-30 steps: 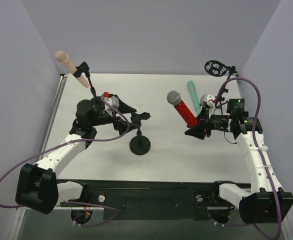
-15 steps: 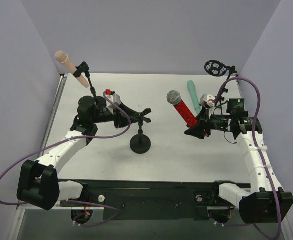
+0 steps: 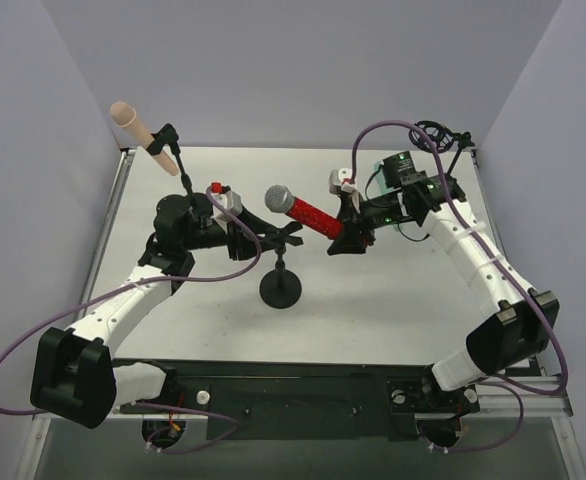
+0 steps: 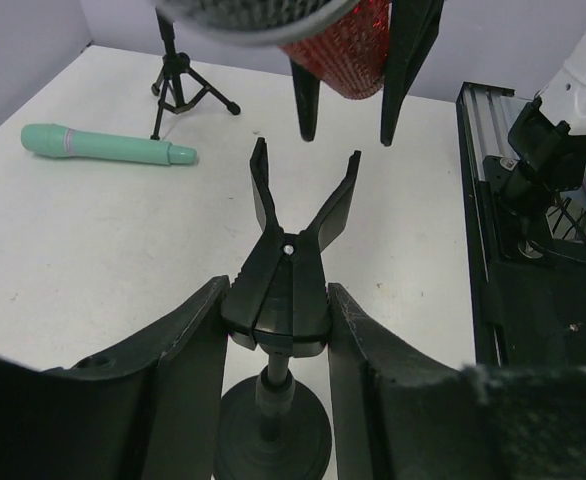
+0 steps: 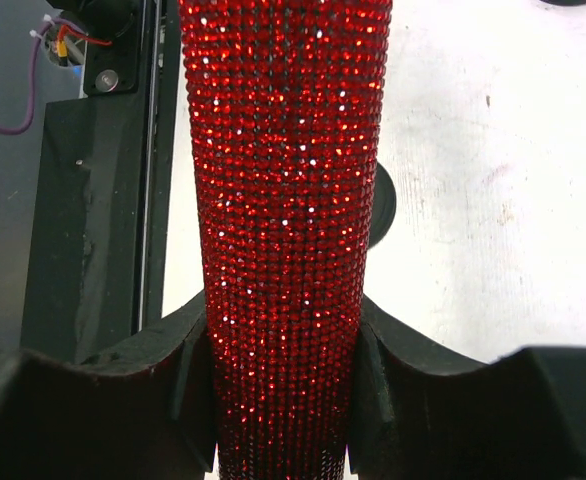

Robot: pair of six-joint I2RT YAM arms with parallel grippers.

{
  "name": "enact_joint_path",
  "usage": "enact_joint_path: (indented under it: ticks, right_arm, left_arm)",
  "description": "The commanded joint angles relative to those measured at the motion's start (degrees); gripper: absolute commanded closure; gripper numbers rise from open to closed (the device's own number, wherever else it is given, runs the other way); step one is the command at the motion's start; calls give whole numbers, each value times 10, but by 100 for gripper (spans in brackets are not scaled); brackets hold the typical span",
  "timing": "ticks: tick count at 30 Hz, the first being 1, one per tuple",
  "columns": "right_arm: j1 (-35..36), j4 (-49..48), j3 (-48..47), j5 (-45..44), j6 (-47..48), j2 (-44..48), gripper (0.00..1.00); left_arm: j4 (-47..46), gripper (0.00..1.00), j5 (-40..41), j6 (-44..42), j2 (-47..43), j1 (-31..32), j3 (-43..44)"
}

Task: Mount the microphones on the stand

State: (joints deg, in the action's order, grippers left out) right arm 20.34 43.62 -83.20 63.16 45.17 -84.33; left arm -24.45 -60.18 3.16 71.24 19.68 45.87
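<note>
The right pincer (image 3: pixel 349 236) is clamped on the handle of the glittery red microphone (image 3: pixel 308 212). Its long axis slants across and just above the stand clip (image 4: pixel 298 215), which the left pincer (image 4: pixel 278 305) squeezes open into a V.

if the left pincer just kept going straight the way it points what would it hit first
The left pincer is shut on the stand's clip, so that is first. Beyond the open prongs comes the red mic in the right pincer, though it may sit above the line; depth is unclear.
</note>
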Motion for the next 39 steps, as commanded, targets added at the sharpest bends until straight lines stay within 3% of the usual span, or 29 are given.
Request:
enact_joint_path:
  ticks: [1, 6, 17, 25, 27, 28, 30, 35, 39]
  right_arm:
    - [37, 55, -73, -9, 24, -56, 100]
    - [55, 57, -87, -14, 26, -112, 100]
    - [85, 55, -42, 21, 84, -140, 100]
    - [112, 46, -38, 0, 72, -163, 100]
    - [114, 46, -51, 6, 59, -174, 100]
    - [113, 46, -59, 10, 55, -177, 100]
    - [112, 46, -60, 7, 52, -175, 100]
    - [98, 46, -57, 10, 51, -170, 100]
    - [96, 47, -57, 8, 50, -169, 100]
  left_arm:
    - [0, 100, -5, -14, -22, 4, -5]
    - [-10, 100, -5, -10, -25, 4, -12]
    - [-84, 100, 5, 65, -13, 4, -29]
    - [-120, 100, 33, 111, -22, 8, -51]
    - [-112, 88, 32, 116, -22, 10, -47]
    - [-108, 69, 37, 117, -24, 11, -46]
    - [-99, 51, 38, 114, -32, 10, -46]
    - [-67, 34, 43, 91, -48, 9, -48]
    - [-60, 34, 44, 84, -51, 7, -46]
